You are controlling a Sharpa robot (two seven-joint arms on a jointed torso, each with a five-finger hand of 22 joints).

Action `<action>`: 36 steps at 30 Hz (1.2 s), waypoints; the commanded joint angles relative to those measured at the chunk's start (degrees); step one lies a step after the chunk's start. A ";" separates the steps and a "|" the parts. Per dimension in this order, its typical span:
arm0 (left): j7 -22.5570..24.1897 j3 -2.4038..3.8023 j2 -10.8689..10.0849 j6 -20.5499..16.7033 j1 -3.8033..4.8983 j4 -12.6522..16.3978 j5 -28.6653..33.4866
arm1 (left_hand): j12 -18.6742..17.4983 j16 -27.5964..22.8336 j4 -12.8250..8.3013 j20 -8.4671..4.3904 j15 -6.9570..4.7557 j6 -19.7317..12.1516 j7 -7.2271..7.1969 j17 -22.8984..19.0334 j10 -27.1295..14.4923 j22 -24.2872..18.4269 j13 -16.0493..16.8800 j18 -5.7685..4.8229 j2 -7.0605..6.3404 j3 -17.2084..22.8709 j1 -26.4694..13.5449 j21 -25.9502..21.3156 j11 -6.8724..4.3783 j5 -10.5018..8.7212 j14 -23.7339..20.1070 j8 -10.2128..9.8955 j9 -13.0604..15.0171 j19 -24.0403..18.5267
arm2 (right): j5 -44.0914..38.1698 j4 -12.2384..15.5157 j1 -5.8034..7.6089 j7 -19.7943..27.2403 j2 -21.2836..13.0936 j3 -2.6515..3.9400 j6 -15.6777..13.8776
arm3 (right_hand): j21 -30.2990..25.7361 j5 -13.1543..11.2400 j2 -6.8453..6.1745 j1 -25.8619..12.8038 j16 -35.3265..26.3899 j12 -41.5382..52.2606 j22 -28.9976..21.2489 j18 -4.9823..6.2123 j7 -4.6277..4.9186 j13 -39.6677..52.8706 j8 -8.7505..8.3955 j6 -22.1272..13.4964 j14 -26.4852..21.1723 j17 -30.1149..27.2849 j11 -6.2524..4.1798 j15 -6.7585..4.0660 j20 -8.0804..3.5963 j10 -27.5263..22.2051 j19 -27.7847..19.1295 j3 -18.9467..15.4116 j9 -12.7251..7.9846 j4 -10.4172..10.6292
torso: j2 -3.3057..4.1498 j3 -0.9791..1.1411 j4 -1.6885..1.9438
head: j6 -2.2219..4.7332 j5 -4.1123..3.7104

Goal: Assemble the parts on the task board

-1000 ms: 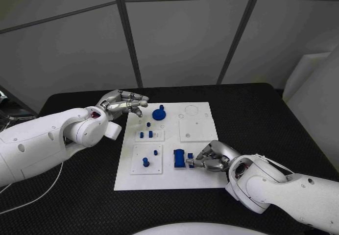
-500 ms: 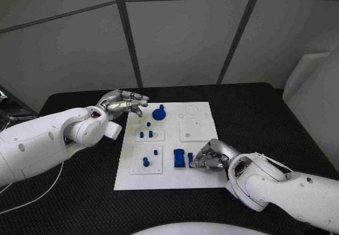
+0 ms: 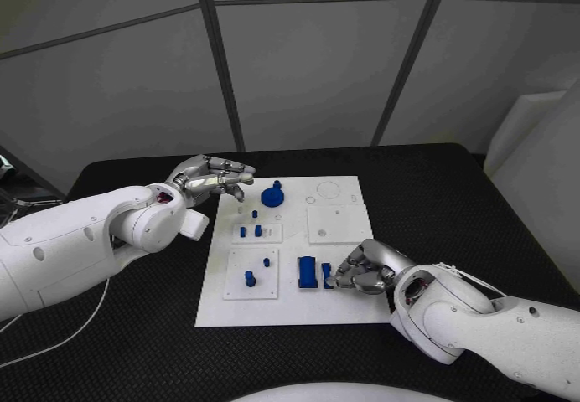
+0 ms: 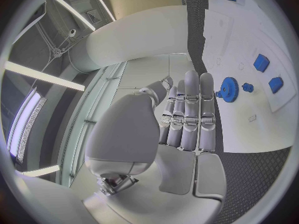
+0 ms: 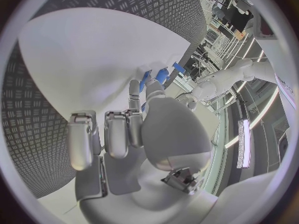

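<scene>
Silver right hand is pinching a small blue part near the board's near edge, while the left hand is hovering empty, fingers loosely apart, by the far-left corner.

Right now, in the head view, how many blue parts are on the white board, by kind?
Gear: 1
Large block: 1
Slim piece beside the block: 1
Small pegs: 6
Total: 9
</scene>
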 commanded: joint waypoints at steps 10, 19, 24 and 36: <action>1.67 -0.02 0.60 0.25 -0.24 -0.73 1.95 | -0.26 -1.22 1.12 0.40 0.63 -0.67 0.09 -0.14 -0.55 -0.79 0.23 -0.39 -0.29 -1.35 -2.12 -1.53 0.06 -0.31 -0.66 -0.35 0.08 -0.35 | 31.98 -4.43 3.73 33.15 -1.86 0.20 7.52 | -13.58 -5.43 0.48 0.84 -11.23 -20.00 6.81 2.55 3.73 -5.30 -0.30 -11.43 -0.14 -8.29 3.00 2.56 2.37 -4.89 -0.51 -1.74 -3.08 -0.81 | -0.35 0.05 0.00 | 2.06 0.09; 7.26 -0.23 2.84 -1.43 -1.08 -3.10 6.85 | -0.68 -13.97 4.03 3.14 3.63 -3.15 -0.45 -5.24 -2.27 -8.89 0.29 -0.96 0.21 -5.40 -2.99 -13.47 1.40 0.03 -10.29 -0.39 -0.30 -7.33 | 50.75 -16.85 9.13 42.78 1.84 0.27 9.89 | -58.38 -5.30 4.45 6.54 -47.58 -54.68 -21.90 9.63 5.14 -32.58 -0.50 -12.00 -13.42 -40.43 5.74 5.01 4.41 -19.43 -19.38 -0.68 -5.54 -5.08 | -2.40 -0.87 -0.45 | 5.58 -0.06; 10.95 -0.30 6.14 -5.85 -1.58 -7.05 11.16 | -1.79 -24.54 4.77 5.73 5.02 -4.56 -0.91 -9.58 -4.38 -16.11 -1.68 -0.67 1.29 -6.17 -1.57 -22.44 1.43 0.26 -14.21 -0.39 -1.29 -14.46 | 58.49 -28.78 10.88 47.05 7.53 0.33 11.29 | -73.34 -5.75 5.75 10.00 -66.05 -70.65 -33.15 8.07 7.65 -49.50 -0.50 -13.02 -24.57 -50.70 9.44 10.81 9.06 -24.31 -27.39 0.61 -9.35 -7.40 | -3.62 -1.10 -0.82 | 7.84 0.47; 16.51 -0.26 13.63 -13.56 -2.35 -15.39 14.69 | -2.21 -35.33 6.01 9.75 5.43 -10.33 -1.53 -20.80 -16.70 -29.69 -3.94 -0.73 3.01 -12.67 -1.45 -29.60 0.48 0.50 -27.41 -0.45 -4.76 -27.59 | 64.44 -45.03 11.53 50.94 18.29 0.42 15.28 | -86.36 -6.92 8.22 4.03 -81.06 -77.31 -51.88 9.63 7.81 -68.52 -0.34 -16.45 -29.05 -67.81 10.51 13.11 14.44 -27.71 -35.90 0.21 -20.28 -14.44 | -4.79 -0.93 -0.94 | 10.50 1.67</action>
